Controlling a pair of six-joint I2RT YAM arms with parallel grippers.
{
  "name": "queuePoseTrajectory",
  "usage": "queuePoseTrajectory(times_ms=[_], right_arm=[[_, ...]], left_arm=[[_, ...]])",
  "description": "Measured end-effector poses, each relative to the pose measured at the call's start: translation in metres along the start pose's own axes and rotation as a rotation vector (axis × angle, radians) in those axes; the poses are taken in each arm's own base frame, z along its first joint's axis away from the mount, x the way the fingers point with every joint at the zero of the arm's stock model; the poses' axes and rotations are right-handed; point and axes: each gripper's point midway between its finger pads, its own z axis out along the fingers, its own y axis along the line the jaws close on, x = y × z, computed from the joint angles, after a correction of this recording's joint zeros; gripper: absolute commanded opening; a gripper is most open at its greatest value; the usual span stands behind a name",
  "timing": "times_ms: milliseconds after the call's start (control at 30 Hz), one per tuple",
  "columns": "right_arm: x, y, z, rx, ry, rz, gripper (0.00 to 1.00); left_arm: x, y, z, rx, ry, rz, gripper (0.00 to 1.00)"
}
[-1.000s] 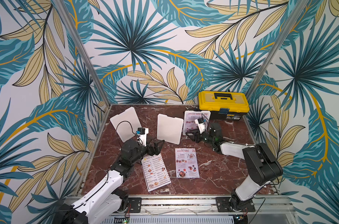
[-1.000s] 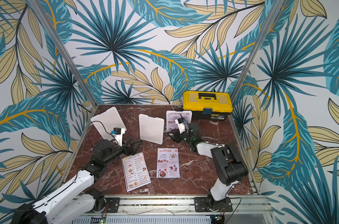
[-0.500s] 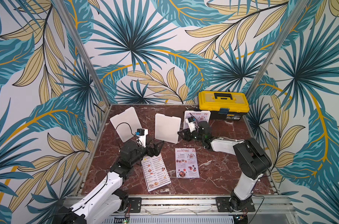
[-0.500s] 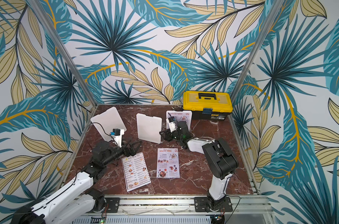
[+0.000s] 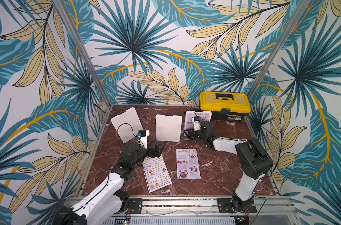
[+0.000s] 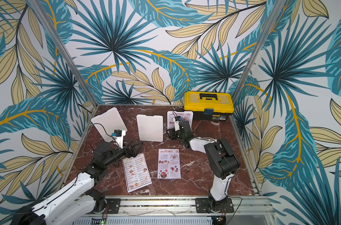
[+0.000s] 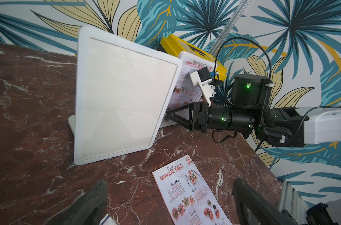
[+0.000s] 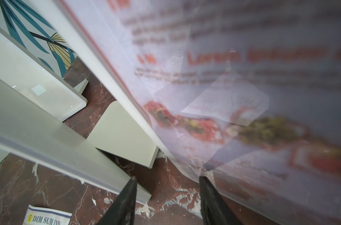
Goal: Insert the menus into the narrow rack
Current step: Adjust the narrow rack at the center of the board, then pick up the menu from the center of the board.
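Two empty grippers: left gripper [image 5: 158, 149] gapes wide over the far edge of the DIM SUM INN menu [image 5: 158, 175], right gripper [image 5: 188, 134] sits roughly half open by the right-hand rack [image 8: 91, 58].

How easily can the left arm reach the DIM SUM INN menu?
Probably easily: the open left gripper hovers at the top edge of the DIM SUM INN menu, which nothing else covers.

The racked SPECIAL MENU sheet [image 8: 234, 87] was too blurred to read in the right wrist view, and the DIM SUM INN menu [image 8: 48, 217] was cut off at the frame edge just past its title. In the left wrist view the right gripper [image 7: 171, 116] showed side-on, one finger hiding the other, and the left gripper [image 7: 169, 183] had blurred fingers [image 7: 91, 204] running out of frame.
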Motion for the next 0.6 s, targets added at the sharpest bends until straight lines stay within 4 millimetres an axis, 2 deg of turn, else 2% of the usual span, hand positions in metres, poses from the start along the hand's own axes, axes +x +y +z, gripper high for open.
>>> queuePoseTrajectory(times_ms=[133,267,367,433,600], right_arm=[[0.012,-0.005,-0.024,0.036,-0.001,0.028,0.61],[0.012,-0.011,-0.056,0.078,-0.039,0.078,0.59],[0.021,-0.012,-0.065,0.066,-0.02,0.126,0.55],[0.038,-0.009,-0.065,0.034,0.015,0.159,0.54],[0.097,-0.001,-0.067,0.016,0.153,0.193,0.51]], left_arm=[[0.031,0.008,0.022,-0.026,0.116,-0.048,0.92],[0.068,0.023,0.052,-0.064,0.269,-0.147,0.87],[0.091,0.027,0.071,-0.065,0.369,-0.233,0.85],[0.101,0.028,0.078,-0.064,0.409,-0.276,0.85],[0.115,0.016,0.08,-0.043,0.465,-0.388,0.87]])
